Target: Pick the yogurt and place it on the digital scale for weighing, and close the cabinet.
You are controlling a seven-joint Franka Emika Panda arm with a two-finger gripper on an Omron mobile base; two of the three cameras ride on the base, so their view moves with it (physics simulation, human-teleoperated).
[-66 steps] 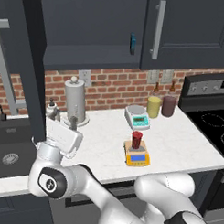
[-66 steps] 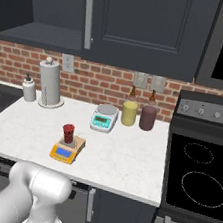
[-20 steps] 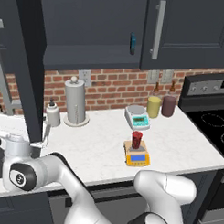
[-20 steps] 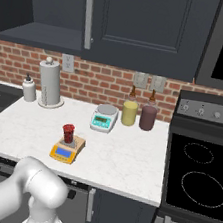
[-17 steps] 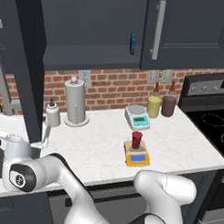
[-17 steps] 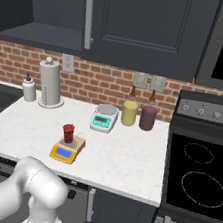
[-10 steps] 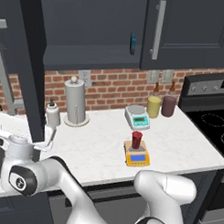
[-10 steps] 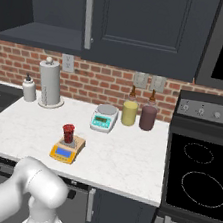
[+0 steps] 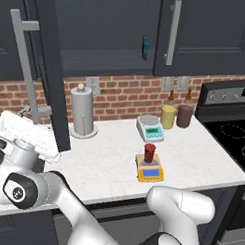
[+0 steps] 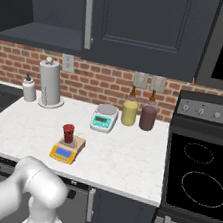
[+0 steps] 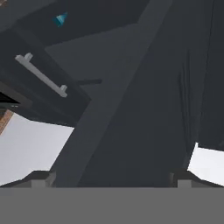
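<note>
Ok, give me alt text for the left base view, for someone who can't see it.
The yogurt stands on the digital scale on a white counter, while the cabinet door hangs open at left, the robot's hand beside it.

Left base view: camera behind the arm on its left, raised, facing forward and down over the white surface [image 9: 118, 159]. Middle distance. Open cabinet [image 9: 48, 82] door at 10 o'clock, stove [image 9: 234, 138] at 3 o'clock.

Right base view: camera behind the arm on its right, same forward-and-down aim, similar distance. Stove [image 10: 196, 182] at 4 o'clock, paper towel roll [image 10: 48, 88] at 10 o'clock.

Shared between the two: the surface, brick wall [image 10: 102, 84], the digital scale [image 9: 150, 169] carrying the yogurt [image 9: 150, 152], white scale [image 9: 150, 128], both jars, paper towel roll, cabinet doors above.

Hand view: camera on the hand, rolled, very close to a dark cabinet panel; a silver bar handle [image 11: 41, 75] at 10 o'clock.
</note>
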